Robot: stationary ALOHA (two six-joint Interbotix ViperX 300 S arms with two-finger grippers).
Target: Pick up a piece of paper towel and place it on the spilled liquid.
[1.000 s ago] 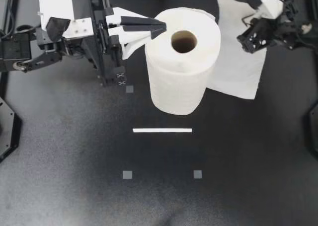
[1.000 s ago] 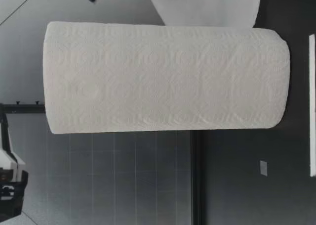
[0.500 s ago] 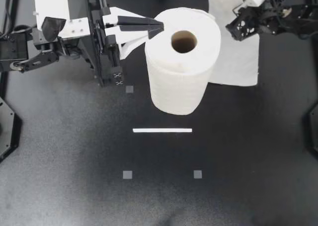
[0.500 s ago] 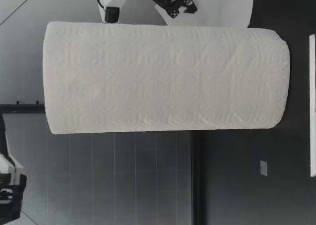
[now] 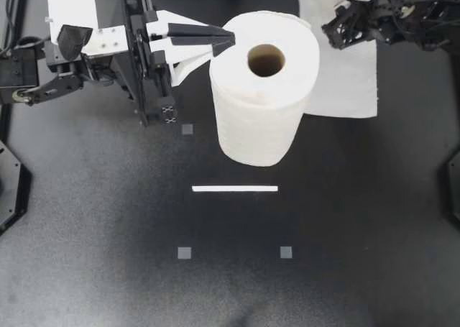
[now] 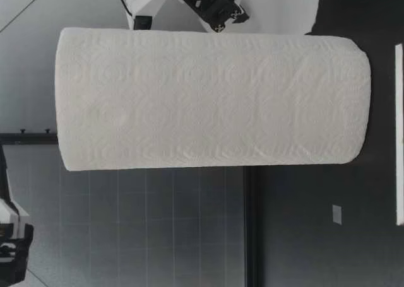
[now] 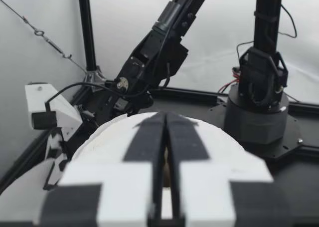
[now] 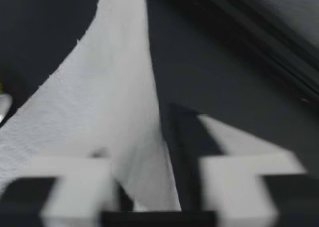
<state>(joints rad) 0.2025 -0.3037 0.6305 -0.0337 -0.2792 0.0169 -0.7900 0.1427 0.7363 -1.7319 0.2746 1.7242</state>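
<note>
A tall paper towel roll (image 5: 262, 104) stands upright mid-table and fills the low view as paper towel roll (image 6: 214, 98). My left gripper (image 5: 224, 38) is shut, its tips resting on the roll's top rim; the left wrist view shows this gripper (image 7: 166, 124) with its fingers pressed together over the roll (image 7: 104, 142). A torn sheet (image 5: 345, 72) drapes at the back right, its upper part lifted at my right gripper (image 5: 335, 34). In the right wrist view that gripper (image 8: 144, 187) has its fingers apart, open, with the sheet (image 8: 99, 117) between them. I see no liquid.
A white strip (image 5: 234, 189) lies in front of the roll. Small grey squares (image 5: 185, 253) mark the dark tabletop (image 5: 108, 233) (image 5: 187, 129), one beside the left arm. Behind the roll in the low view, my right gripper (image 6: 221, 12) hangs by the sheet (image 6: 278, 9).
My right gripper moved toward the back of the table and inward, drawing the sheet with it, and its fingers have parted. The left gripper stayed at the roll's rim.
</note>
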